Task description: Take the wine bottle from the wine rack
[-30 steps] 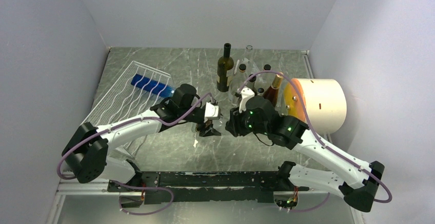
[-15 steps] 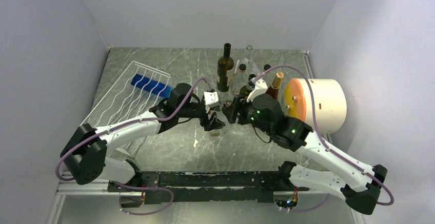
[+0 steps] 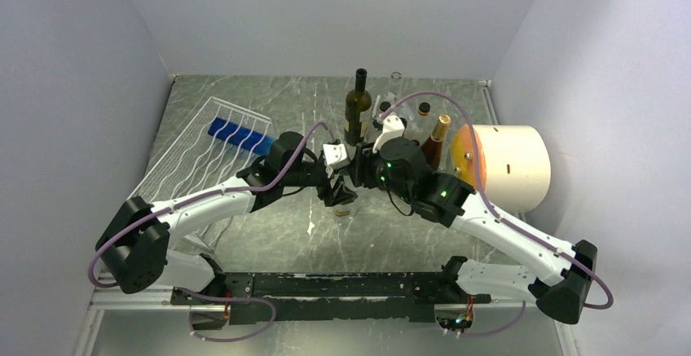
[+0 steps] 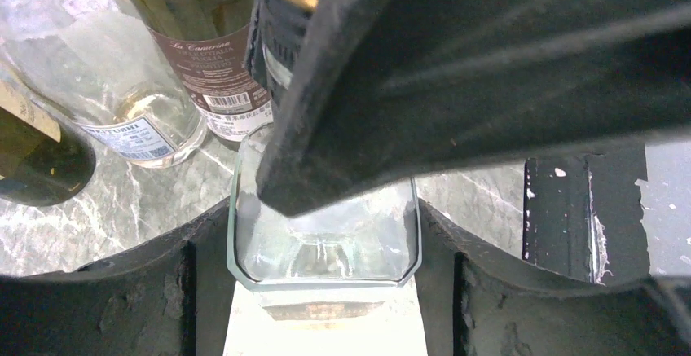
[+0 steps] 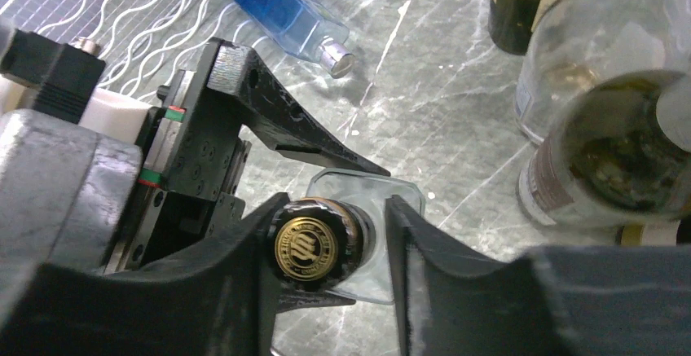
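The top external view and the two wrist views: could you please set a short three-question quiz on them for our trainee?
1. True or false: the blue bottle lies on the wine rack.
2. The cap between the fingers of the right gripper is: A gold, B red, C white.
3. What does the left gripper hold?
Key: 1 true; 2 A; 3 the clear square bottle.
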`<action>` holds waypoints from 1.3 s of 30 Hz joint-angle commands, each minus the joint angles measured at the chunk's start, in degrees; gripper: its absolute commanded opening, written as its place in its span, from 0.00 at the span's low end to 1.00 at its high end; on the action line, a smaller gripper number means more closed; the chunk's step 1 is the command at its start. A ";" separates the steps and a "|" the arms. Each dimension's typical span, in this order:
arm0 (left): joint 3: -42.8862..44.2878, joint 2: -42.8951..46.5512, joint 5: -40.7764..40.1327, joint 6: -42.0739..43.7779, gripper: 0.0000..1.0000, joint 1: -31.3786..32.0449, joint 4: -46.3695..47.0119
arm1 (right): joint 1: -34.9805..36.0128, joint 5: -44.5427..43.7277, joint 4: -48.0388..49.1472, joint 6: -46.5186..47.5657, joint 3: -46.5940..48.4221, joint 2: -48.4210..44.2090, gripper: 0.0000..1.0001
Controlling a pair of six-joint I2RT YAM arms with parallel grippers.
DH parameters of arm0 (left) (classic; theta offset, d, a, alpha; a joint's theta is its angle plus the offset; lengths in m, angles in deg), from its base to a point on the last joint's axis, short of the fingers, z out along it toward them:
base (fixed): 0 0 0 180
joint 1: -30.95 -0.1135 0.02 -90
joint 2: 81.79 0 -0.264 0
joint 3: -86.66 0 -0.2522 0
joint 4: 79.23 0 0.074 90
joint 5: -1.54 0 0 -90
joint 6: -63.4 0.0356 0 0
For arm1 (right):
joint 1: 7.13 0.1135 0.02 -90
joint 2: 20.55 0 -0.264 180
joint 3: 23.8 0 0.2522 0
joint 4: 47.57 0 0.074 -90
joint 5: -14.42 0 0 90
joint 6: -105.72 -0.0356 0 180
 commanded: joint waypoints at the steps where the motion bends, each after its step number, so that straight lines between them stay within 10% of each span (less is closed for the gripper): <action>1: 2.24 3.31 1.54 0.56 0.08 0.18 6.32 | -0.32 -2.98 2.29 3.40 1.57 1.05 0.33; 4: 2.04 3.90 0.85 -0.31 0.49 0.22 6.68 | -0.31 -4.09 1.53 4.67 1.49 0.81 0.06; 6: 1.87 4.49 0.39 -0.84 0.98 0.19 6.93 | -0.28 -6.32 0.49 5.34 1.55 0.02 0.00; 23: 0.34 14.94 -1.79 -6.52 0.99 -10.47 11.50 | -0.41 -28.31 -18.22 -3.82 2.55 -10.39 0.00; 39: -5.14 23.18 -22.93 -1.96 0.98 -12.28 16.04 | -0.56 -39.57 -18.27 -5.54 0.64 -12.37 0.00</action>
